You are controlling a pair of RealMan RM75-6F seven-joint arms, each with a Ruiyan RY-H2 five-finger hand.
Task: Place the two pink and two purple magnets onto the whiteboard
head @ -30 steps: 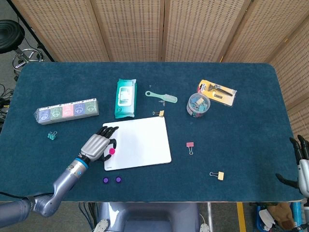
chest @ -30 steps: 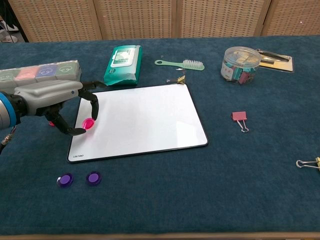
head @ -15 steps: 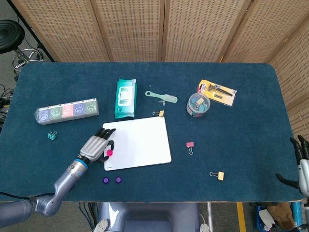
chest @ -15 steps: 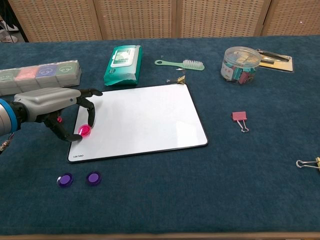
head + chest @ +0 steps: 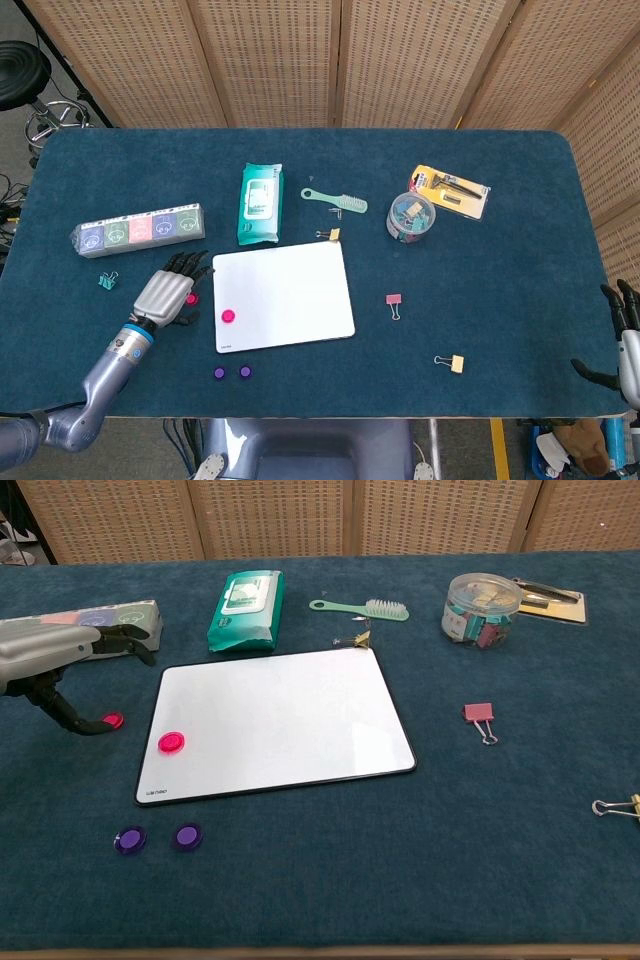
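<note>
- On the flat white rectangular whiteboard [image 5: 290, 715] I see one round pink magnet [image 5: 172, 743].
- My left hand [image 5: 60, 665] hovers spread, empty, above another pink magnet [image 5: 112, 721].
- My right hand [image 5: 622, 340] idles empty, fingers apart.

A round pink magnet [image 5: 172, 743] lies on the white rectangular whiteboard [image 5: 290, 720] near its left edge. A second pink magnet [image 5: 113, 721] sits on the blue tabletop [image 5: 400, 860] left of the board, and two round purple magnets [image 5: 158, 838] lie side by side in front of its left corner.
</note>
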